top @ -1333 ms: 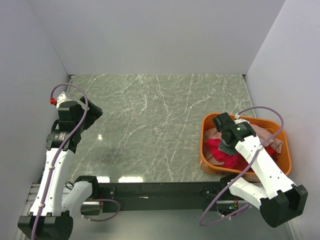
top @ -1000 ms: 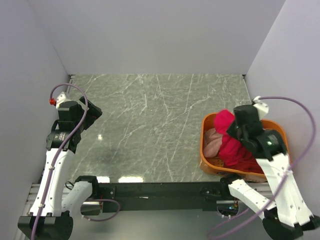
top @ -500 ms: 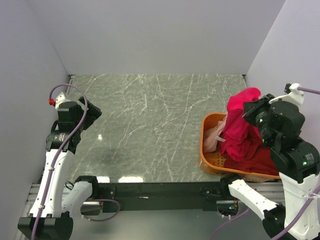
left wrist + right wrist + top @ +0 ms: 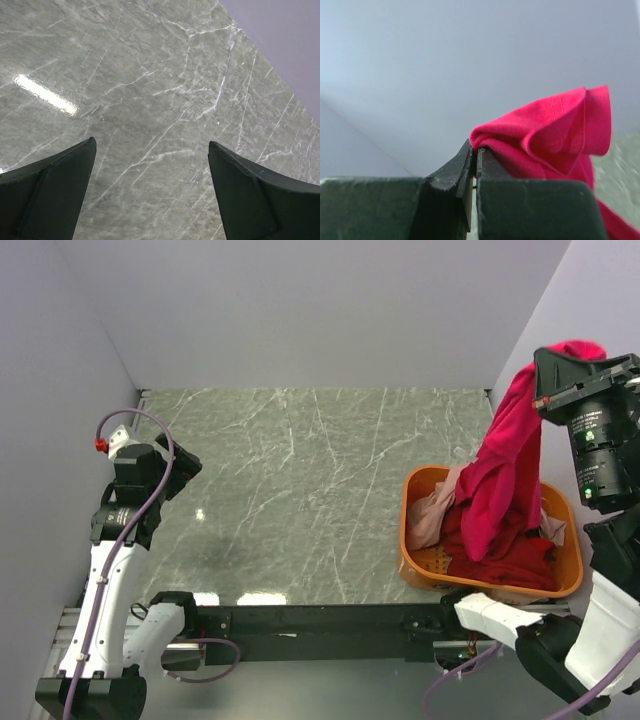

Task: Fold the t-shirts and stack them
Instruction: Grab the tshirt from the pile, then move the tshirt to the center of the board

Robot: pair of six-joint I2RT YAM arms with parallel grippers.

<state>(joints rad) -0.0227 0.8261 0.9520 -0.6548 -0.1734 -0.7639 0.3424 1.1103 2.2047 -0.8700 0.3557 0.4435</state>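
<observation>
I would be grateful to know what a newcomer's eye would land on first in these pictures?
The bright crimson-pink t-shirt hangs long from the shut right claw, high at the right, its lower end reaching into the orange basket beside a dark red t-shirt and a pale pink t-shirt. At the left, the open left claw hovers over the marble table.

The bright crimson-pink t-shirt point(image 4: 505, 475) hangs in a long, bunched drape, its lower end trailing onto the dark red t-shirt point(image 4: 505, 562), crumpled beside the pale pink t-shirt point(image 4: 428, 522) inside the orange basket point(image 4: 412, 565).
</observation>
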